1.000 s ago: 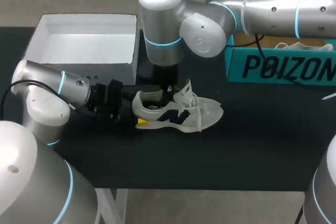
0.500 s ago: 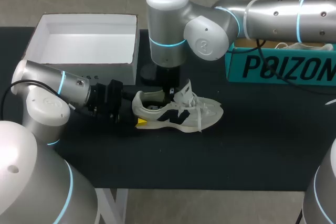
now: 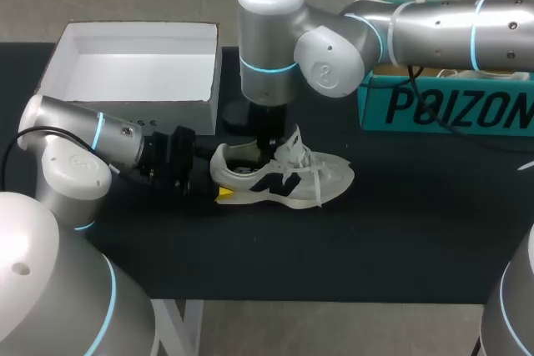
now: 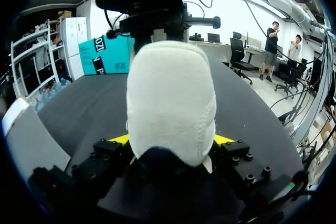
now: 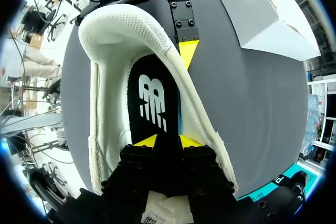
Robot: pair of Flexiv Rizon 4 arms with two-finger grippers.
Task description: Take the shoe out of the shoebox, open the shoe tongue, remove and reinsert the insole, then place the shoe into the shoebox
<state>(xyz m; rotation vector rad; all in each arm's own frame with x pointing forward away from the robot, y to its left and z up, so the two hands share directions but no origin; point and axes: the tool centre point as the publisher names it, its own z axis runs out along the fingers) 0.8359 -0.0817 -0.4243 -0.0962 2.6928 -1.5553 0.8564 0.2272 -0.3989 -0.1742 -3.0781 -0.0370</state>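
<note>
shoe (image 3: 284,177): white mesh cloth, matt, heel finely textured | insole (image 5: 155,103): smooth black, slight sheen | tabletop (image 3: 400,231): matt black, even | shoebox (image 3: 133,64): matt white card | teal box (image 3: 442,106): smooth printed card | right arm (image 3: 334,47): glossy silver-white shell | left gripper (image 4: 170,140): matt black metal, yellow plastic tips

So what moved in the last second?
The right arm swung slightly toward the view's right, with the right gripper staying down in the opening of the white mesh sneaker. Nothing was gripped or released. The left gripper stays shut on the heel. The sneaker and the white open cardboard box have not moved.
</note>
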